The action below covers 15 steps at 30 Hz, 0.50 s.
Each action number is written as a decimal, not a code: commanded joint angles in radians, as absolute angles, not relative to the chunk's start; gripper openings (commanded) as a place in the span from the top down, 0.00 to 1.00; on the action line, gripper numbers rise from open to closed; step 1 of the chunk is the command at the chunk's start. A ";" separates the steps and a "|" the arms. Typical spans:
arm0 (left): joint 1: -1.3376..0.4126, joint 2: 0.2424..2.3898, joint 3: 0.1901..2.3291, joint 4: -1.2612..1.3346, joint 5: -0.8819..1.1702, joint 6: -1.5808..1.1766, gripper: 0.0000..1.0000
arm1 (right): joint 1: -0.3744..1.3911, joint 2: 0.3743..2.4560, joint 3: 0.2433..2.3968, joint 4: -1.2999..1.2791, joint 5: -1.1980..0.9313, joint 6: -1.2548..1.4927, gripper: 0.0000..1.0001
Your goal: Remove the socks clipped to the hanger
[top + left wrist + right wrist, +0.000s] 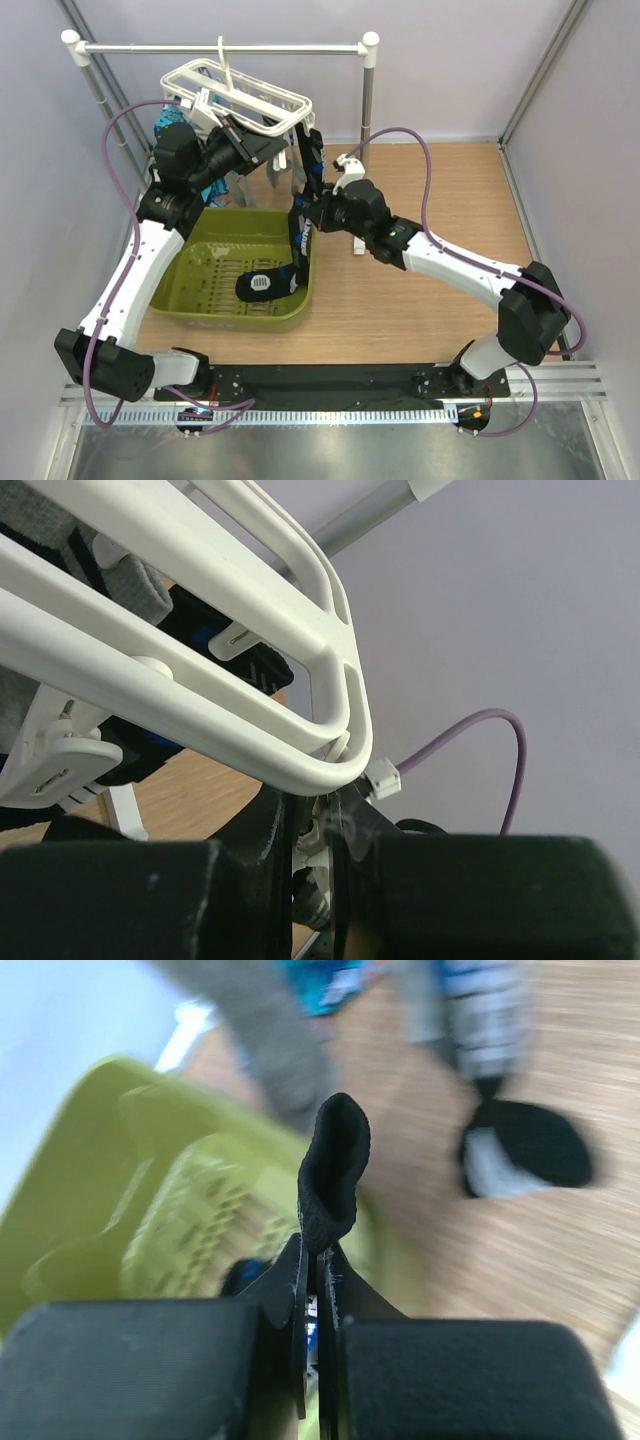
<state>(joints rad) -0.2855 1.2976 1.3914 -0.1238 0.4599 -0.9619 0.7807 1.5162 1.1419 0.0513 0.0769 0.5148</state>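
Observation:
The white grid hanger (pixel 240 92) hangs by its hook from the rail, and its frame (pixel 250 710) fills the left wrist view. My left gripper (pixel 272 148) (pixel 318 815) sits just under the hanger's near-right corner, shut on a small white clip (pixel 312 832). Grey and striped socks (pixel 260 1040) still dangle from the clips. A black sock (pixel 311 160) hangs below the hanger's right side and trails down towards the basket. My right gripper (pixel 303 207) (pixel 320 1250) is shut on this black sock (pixel 333 1175), a fold of which sticks out past the fingertips.
A green slotted basket (pixel 190 290) (pixel 90 1190) stands on the wooden table under the hanger, with black sock fabric (pixel 262 285) lying in it. The white pole rail (pixel 220 46) spans the back. Grey walls close in both sides.

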 commanded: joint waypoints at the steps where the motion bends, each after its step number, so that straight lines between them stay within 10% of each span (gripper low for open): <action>1: -0.276 1.287 1.397 -0.089 0.451 -0.963 0.99 | 0.839 1.454 1.132 0.216 -0.083 0.506 0.99; 6: -0.278 1.287 1.396 -0.089 0.448 -0.963 1.00 | 0.946 1.508 1.120 0.261 -0.167 0.560 0.99; 11: -0.276 1.278 1.384 -0.089 0.448 -0.962 1.00 | 0.971 1.482 1.144 0.097 -0.100 0.453 0.39; 15: -0.276 1.267 1.382 -0.095 0.443 -0.957 1.00 | 0.890 1.364 1.172 0.006 -0.048 0.353 0.25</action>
